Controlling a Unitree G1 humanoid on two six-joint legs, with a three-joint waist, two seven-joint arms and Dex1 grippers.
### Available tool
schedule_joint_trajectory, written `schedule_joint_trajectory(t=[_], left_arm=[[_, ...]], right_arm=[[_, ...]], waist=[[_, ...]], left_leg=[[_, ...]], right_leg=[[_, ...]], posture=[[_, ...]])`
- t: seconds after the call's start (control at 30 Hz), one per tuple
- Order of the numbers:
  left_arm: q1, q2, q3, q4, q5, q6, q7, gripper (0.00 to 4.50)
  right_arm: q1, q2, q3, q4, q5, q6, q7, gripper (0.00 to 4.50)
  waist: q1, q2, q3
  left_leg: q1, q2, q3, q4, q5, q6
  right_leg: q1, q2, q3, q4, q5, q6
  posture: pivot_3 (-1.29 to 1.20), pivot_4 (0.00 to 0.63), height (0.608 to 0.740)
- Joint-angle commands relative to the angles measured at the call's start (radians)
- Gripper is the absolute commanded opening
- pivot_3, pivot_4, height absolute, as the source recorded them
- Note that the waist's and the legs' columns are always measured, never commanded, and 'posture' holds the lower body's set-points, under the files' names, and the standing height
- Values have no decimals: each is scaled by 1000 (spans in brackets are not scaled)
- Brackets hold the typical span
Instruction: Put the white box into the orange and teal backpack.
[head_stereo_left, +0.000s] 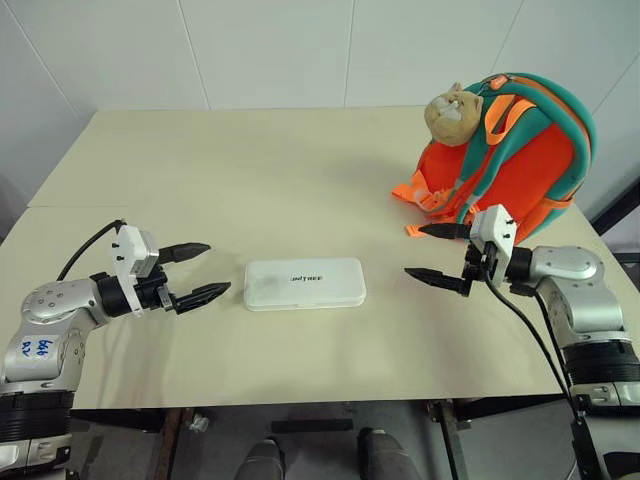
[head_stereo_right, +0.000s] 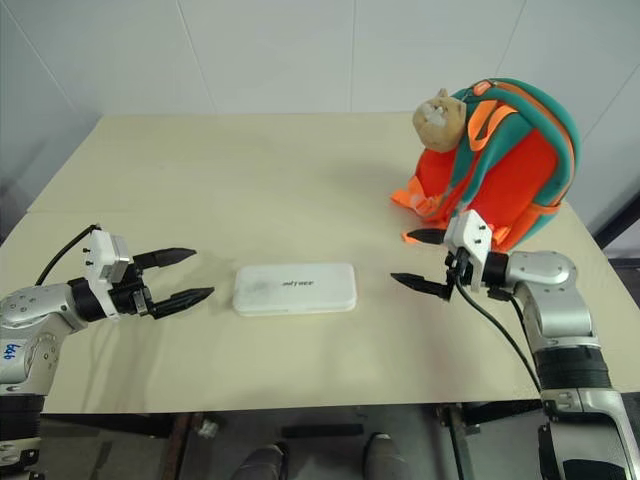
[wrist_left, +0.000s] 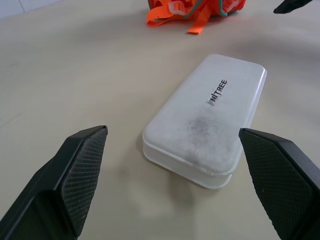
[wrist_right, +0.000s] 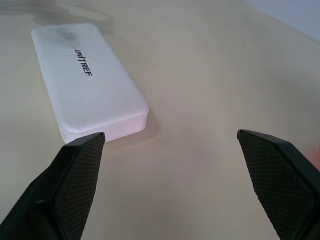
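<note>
White and flat, the white box (head_stereo_left: 305, 284) is seen lying on the pale worktop (head_stereo_left: 250, 170) in the left eye view, dark lettering on its lid, its long side running across the picture. The left gripper (head_stereo_left: 197, 270) is held just off the box's left end, fingers spread wide and nothing gripped. The right gripper (head_stereo_left: 432, 252) is held off the box's right end, a little farther away, fingers also spread wide and empty. The orange and teal backpack (head_stereo_left: 520, 160) is stood at the far right of the worktop, well apart from the box, with a tan plush toy (head_stereo_left: 452, 113) perched at its top and orange webbing trailing onto the surface.

From the left wrist view, the box is found between the two black fingers (wrist_left: 82, 175) and beyond them, untouched, a grey smudge on its lid. Orange straps of the backpack are glimpsed past it.

From the right wrist view, the box is seen beyond one finger (wrist_right: 80, 175), its near corner close to that fingertip, with bare worktop lying between the fingers.
</note>
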Motion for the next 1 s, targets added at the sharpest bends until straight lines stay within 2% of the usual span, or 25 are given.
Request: schedule_joint_trajectory(t=[0.03, 0.13, 0.2, 0.4, 0.5, 0.57, 0.7, 0.83, 1.0], left_arm=[[-44, 6, 3, 16, 8, -38, -6, 4500], [-56, 0, -3, 14, -4, -19, -9, 4500], [-63, 6, 5, 2, -45, 53, -11, 4500], [-104, 70, 32, 66, -204, 466, -17, 4500], [-96, 157, -14, 117, -210, 633, -61, 4500], [-106, 181, -19, 161, -220, 695, -82, 4500], [-184, 153, 30, 317, -247, 803, -37, 4500], [-215, 128, -31, 402, -206, 874, -16, 4500], [-227, 62, -44, 373, -249, 1003, 1, 4500]], right_arm=[[-14, 10, -12, -31, 7, -20, -14, 4478], [-21, 17, -1, -22, 0, -23, -9, 4478], [-39, 17, 19, -32, -7, 4, 1, 4478], [-68, 15, 102, -100, 15, 184, 56, 4478], [-86, 22, 141, -124, 5, 263, 53, 4478], [-109, 36, 150, -121, 5, 338, 18, 4478], [-178, 69, 150, -81, 31, 641, -77, 4478], [-214, 85, 157, -97, 63, 817, -100, 4478], [-242, 114, 123, -138, 144, 1032, -136, 4478]], waist=[[0, 0, 0], [-2, 0, 0], [-2, 0, 0], [-4, 0, 0], [-12, 0, 0], [-18, 0, 0], [-22, 0, 0], [-22, 0, 0], [-22, 0, 0]], left_leg=[[0, 0, 0, 0, 0, 0], [0, 0, 0, 1, 0, 0], [0, 0, 0, 1, 0, 0], [0, 0, -1, 1, 0, 0], [0, 0, -1, 1, 0, 0], [0, 0, -1, 1, 0, 0], [0, 0, -2, 2, 0, 0], [1, 0, -3, 2, 1, 0], [0, 0, -3, 2, 0, 0]], right_leg=[[0, 0, 0, 0, 0, 0], [0, 0, 0, 1, 0, 0], [0, 0, 0, 1, 0, 0], [0, 0, 0, 3, 0, 0], [0, 0, 0, 4, -1, 0], [-1, 0, 0, 4, -1, 0], [-2, 1, -1, 8, -2, -1], [-2, 0, -2, 11, -3, -2], [-3, 0, -2, 11, -4, -2]], posture=[[0, 150, 740], [0, 150, 740], [0, 150, 740], [0, 150, 740], [0, 150, 740], [0, 150, 740], [0, 150, 740], [0, 150, 740], [0, 150, 740]])
